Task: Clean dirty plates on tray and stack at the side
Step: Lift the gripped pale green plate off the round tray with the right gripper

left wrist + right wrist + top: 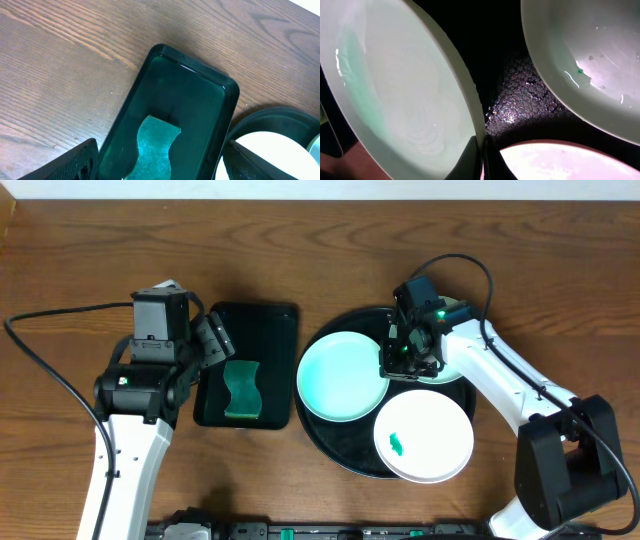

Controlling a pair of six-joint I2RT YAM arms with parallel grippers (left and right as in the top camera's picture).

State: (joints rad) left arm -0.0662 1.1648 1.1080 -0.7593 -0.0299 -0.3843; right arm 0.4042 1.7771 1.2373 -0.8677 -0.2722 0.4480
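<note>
1. The right gripper [405,362] is pinched tight on the right rim of the mint plate [343,376], which lies over the left half of the black tray [330,442], just right of frame centre.
2. The white plate [423,437], with a green smear, sits at the tray's lower right. A third plate [585,60] is beside the gripper.
3. The left gripper [215,340] hangs spread wide over the green tray [272,340], which holds a sponge [242,390], on the tabletop [80,240] left of centre.

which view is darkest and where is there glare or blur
right wrist view: darkest, the glossy black round tray nearly lost but for speckled glints, the pale mint-green round plate close and soft; overhead view: even light, sharp, that plate glowing cyan; left wrist view: crisp wooden table grain, a sheen on the dark green rectangular tray rim.
</note>
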